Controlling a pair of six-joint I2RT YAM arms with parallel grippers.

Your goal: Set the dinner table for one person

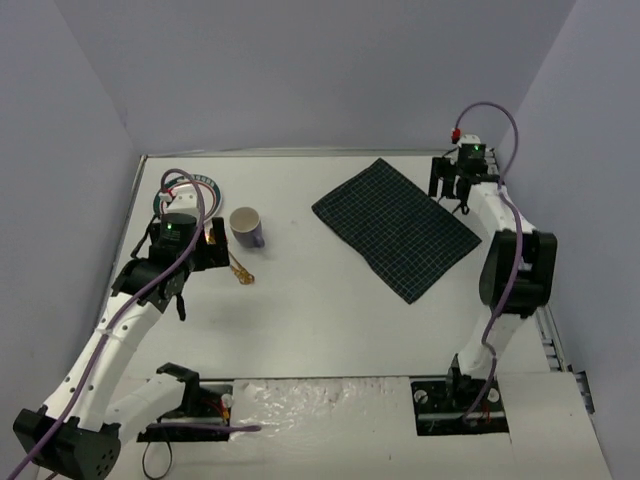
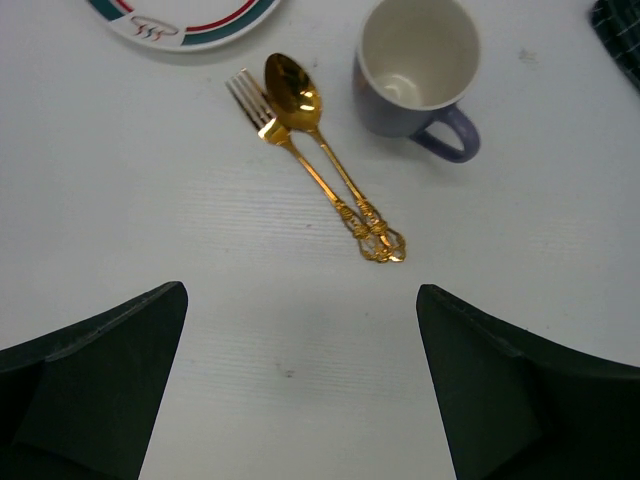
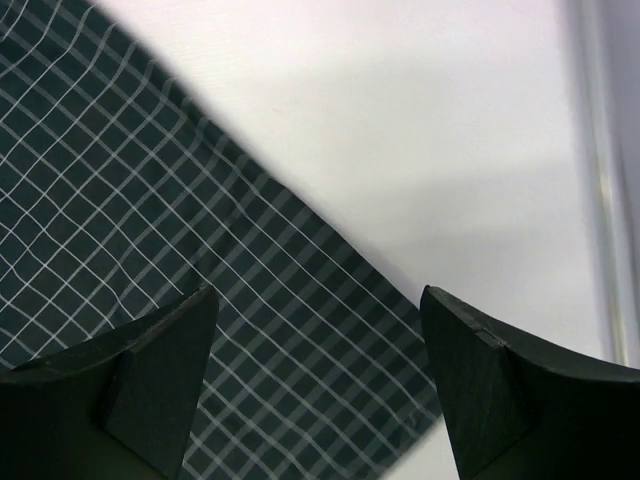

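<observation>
The white tabletop (image 1: 320, 320) spans the whole scene beneath both arms. The left hand (image 2: 300, 295) hovers with its fingers spread wide and nothing between them, over bare surface near the handle ends of a gold fork (image 2: 290, 145) and spoon (image 2: 300, 95), which lie side by side. A purple mug (image 2: 415, 50) stands upright beside them, and a plate (image 2: 190, 30) lies beyond the fork. The right hand (image 3: 318, 295) is also spread and empty, above the edge of a dark checked cloth (image 3: 150, 200) lying flat.
</observation>
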